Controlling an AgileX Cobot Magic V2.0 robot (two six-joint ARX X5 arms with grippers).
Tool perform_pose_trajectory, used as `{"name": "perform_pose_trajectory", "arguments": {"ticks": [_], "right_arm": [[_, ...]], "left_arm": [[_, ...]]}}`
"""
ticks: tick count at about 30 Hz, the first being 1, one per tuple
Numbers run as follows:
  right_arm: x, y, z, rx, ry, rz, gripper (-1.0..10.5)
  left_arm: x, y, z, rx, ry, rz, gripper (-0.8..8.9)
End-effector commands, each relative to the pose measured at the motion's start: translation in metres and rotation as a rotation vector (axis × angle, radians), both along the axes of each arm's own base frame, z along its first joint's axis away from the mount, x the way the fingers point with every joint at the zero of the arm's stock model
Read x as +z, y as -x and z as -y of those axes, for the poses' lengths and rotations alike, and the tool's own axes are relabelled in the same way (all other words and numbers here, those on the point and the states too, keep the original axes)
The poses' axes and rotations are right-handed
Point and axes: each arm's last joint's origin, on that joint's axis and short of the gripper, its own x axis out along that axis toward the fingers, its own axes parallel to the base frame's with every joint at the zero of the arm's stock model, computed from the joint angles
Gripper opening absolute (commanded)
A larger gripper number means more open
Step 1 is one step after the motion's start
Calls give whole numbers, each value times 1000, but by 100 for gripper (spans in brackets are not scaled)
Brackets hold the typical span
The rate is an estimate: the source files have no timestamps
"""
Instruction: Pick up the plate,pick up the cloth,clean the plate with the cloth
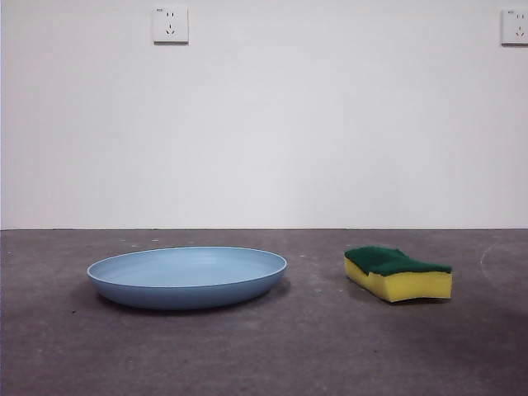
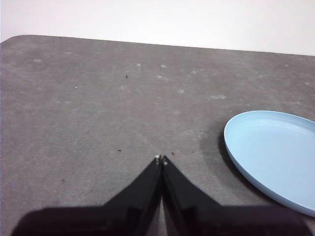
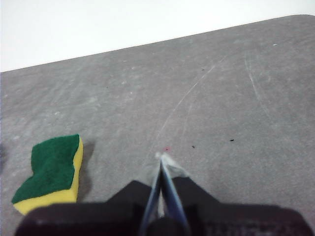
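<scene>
The light-blue plate (image 1: 188,276) lies flat on the grey table, left of centre in the front view. The cloth (image 1: 398,273), a yellow sponge with a green scouring top, lies to its right, well apart from it. My left gripper (image 2: 161,159) is shut and empty above bare table, with the plate (image 2: 275,155) off to one side of it. My right gripper (image 3: 161,156) is also shut and empty, and the cloth (image 3: 51,172) lies a short way to its side. Neither arm shows in the front view.
The grey table (image 1: 264,355) ends at a white wall with two sockets (image 1: 170,25). A rounded table corner (image 2: 19,39) shows in the left wrist view.
</scene>
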Motion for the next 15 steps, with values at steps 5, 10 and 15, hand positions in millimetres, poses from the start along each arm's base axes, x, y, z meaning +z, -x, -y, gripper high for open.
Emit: {"name": "perform_pose_trajectory", "arguments": {"ticks": [5,10,15], "right_arm": [[-4,-1,0,-22,-133,-11,0],[5,1,0,-29,-188,10,-11],[34,3,0,-27,-190,40,-11]], "left_arm": [[1,-1,0,-6,-4,45,-3],[10,0,1,-29,55,73,-6],[26,3,1,-22,87,44,-6]]}}
